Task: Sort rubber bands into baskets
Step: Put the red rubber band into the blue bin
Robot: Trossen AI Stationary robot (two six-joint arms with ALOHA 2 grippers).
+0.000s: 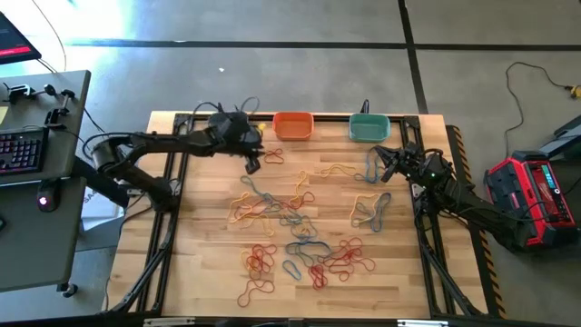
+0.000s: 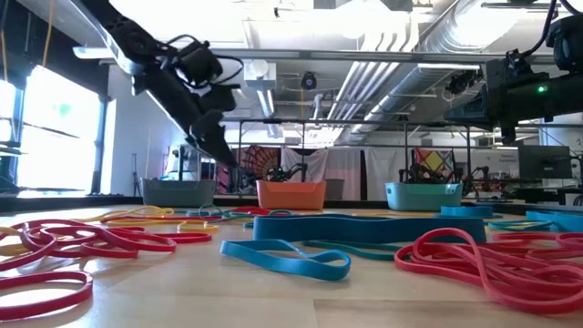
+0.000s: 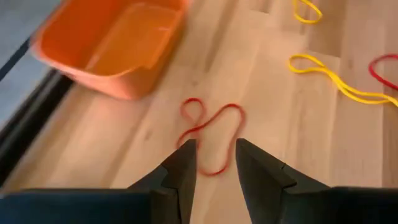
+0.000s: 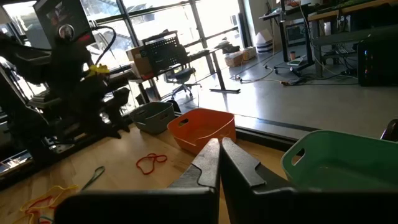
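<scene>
Keyboard (image 1: 22,150) on desk; red case (image 1: 531,198) on floor.

Strong daylight comes from the windows (image 2: 55,128) and washes them out white. The nearest rubber bands (image 2: 291,260) in the low view are soft and out of focus. The tabletop (image 1: 300,263) is evenly lit, with faint shadows.

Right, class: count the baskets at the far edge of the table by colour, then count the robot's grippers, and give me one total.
Grey-blue basket: 1
Orange basket: 1
Teal-green basket: 1
Grippers: 2, the left gripper over a red rubber band, and the right gripper near the teal-green basket
Total: 5
</scene>
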